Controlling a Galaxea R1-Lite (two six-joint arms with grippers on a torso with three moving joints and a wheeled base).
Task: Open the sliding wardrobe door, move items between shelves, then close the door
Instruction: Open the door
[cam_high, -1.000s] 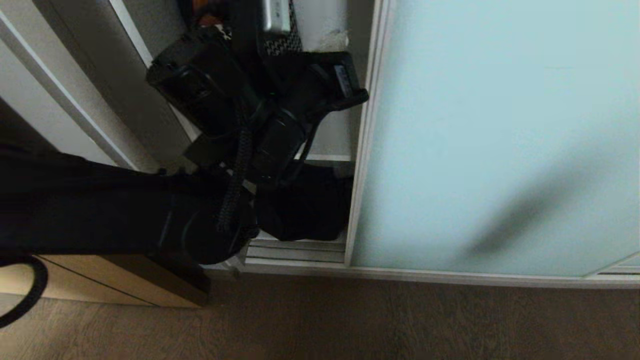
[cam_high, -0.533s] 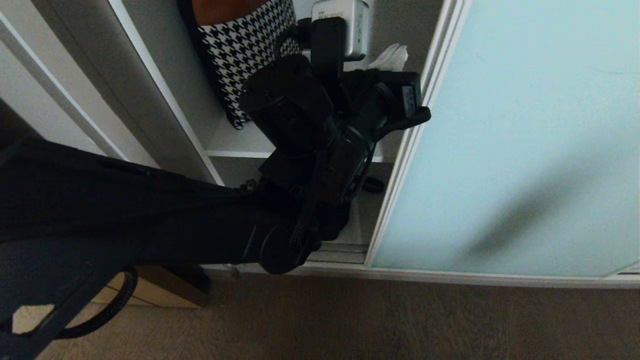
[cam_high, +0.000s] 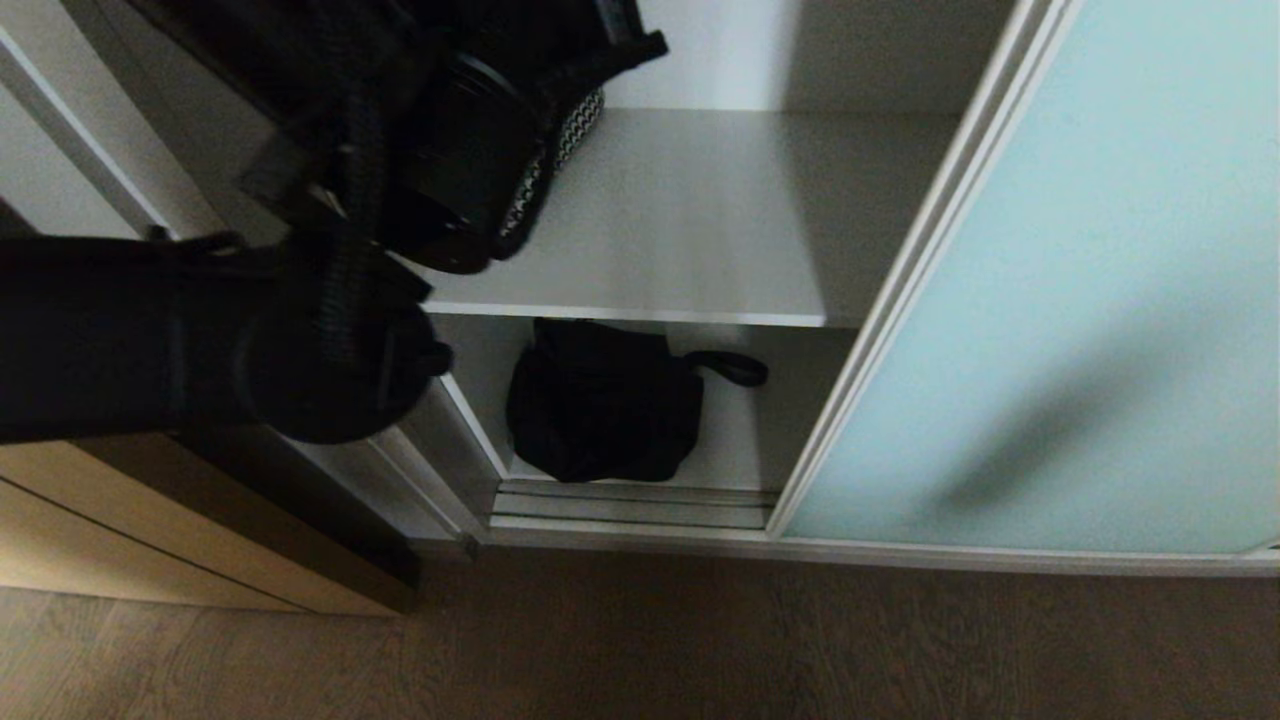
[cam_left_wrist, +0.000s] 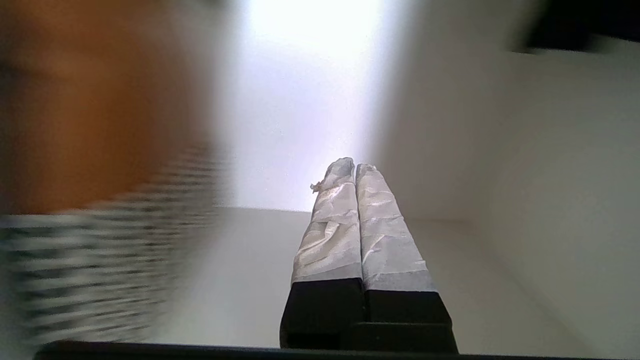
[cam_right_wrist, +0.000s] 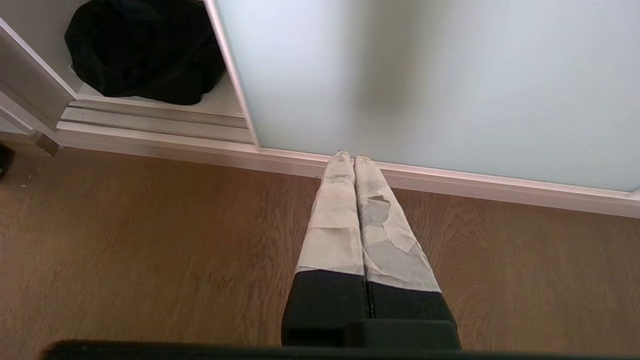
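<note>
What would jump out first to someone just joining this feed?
The big black left arm fills the upper left of the head view, partly hiding the houndstooth bag on the upper shelf. Below, the black pouch bag sits on the bottom shelf, beside the pale frosted sliding door, which stands open.

The head camera looks steeply down into the open wardrobe at the shelf (cam_high: 690, 230), pouch (cam_high: 600, 400) and door (cam_high: 1080, 300). The left wrist camera sits close above that shelf (cam_left_wrist: 240, 280). The right wrist camera, low over the floor (cam_right_wrist: 150, 250), shares the pouch (cam_right_wrist: 145, 50) and door (cam_right_wrist: 450, 75).
</note>
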